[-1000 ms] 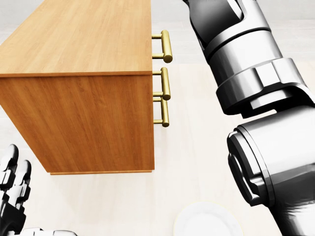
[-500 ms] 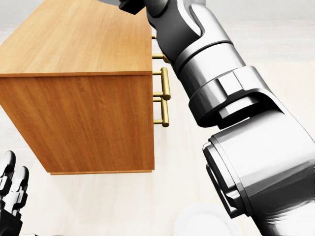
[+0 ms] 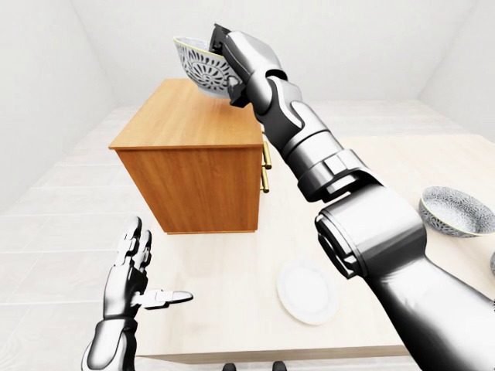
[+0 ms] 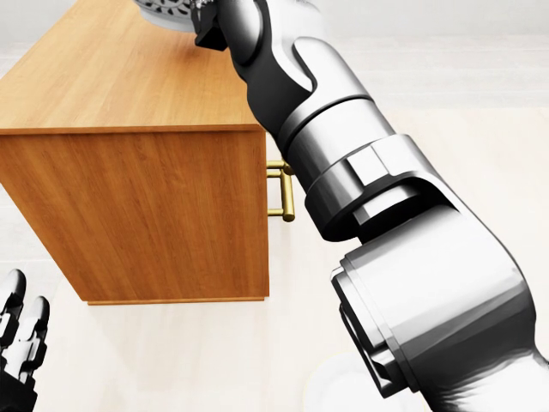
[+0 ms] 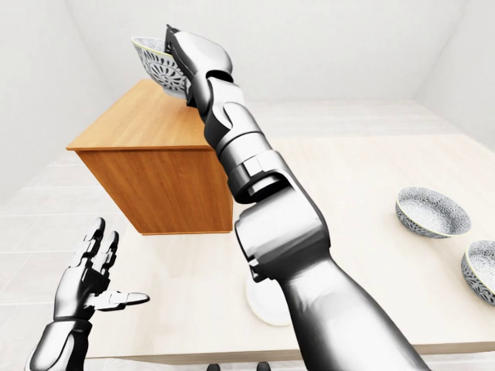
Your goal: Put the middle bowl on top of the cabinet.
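Silver-grey metal at the lower left of the left-eye view: the left hand (image 3: 133,274) hangs over the near edge of the pale table (image 3: 224,263), fingers spread wide and pointing up, thumb stuck out sideways, holding nothing. Moving right, there's the wooden cabinet (image 3: 193,182) standing on the table, its top bare wood. And above that top, up in the air, the patterned bowl (image 3: 199,68) is tilted only a little, clear of the wood! The right hand (image 3: 232,54) has it pinched at the rim, though the wrist hides most of the fingers. The long right arm runs down from there across the view. Brass handles (image 3: 266,162) peek out on the cabinet's right face. Further right, a white plate (image 3: 305,290) lies flat on the table. Out at the far right sits a second bowl (image 3: 456,210), upright, and a third bowl (image 5: 479,270) just beside it, cut off by the edge.
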### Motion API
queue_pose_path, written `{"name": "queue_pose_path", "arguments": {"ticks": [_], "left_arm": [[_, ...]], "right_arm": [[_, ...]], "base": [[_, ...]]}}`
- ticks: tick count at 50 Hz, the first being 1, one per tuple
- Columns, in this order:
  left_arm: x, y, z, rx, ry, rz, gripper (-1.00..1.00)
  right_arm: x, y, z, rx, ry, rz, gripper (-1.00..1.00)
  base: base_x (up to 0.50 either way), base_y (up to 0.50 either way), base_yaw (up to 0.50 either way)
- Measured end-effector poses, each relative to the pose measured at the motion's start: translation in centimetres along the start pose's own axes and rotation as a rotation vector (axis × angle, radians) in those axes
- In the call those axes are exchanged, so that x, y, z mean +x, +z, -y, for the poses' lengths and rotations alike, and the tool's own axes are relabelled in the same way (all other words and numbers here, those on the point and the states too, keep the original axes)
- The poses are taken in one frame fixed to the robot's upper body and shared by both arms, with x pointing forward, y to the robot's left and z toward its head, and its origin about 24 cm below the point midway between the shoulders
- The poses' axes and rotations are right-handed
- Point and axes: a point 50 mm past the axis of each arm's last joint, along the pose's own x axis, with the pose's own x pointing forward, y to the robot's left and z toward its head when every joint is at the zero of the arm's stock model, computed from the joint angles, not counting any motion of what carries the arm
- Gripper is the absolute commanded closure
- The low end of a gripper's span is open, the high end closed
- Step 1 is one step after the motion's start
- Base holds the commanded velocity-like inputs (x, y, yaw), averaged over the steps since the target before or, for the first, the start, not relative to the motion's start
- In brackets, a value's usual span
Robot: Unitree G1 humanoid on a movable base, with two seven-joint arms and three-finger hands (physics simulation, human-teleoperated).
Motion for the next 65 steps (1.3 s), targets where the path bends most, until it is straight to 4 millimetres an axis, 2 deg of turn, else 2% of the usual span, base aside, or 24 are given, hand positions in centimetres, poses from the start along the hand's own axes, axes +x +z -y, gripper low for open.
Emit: {"name": "queue_pose_path", "arguments": {"ticks": [40, 65], "left_arm": [[0.0, -0.6, -0.2, -0.012, 0.001, -0.021, -1.00], [0.3, -0.8, -0.2, -0.011, 0.003, -0.027, -1.00]], "right_arm": [[-0.3, 0.3, -2.0, -0.091, 0.039, 0.012, 1.00], [-0.3, 0.2, -2.0, -0.091, 0.040, 0.006, 1.00]], "base": [[0.00, 0.00, 0.00], [0.00, 0.00, 0.00]]}}
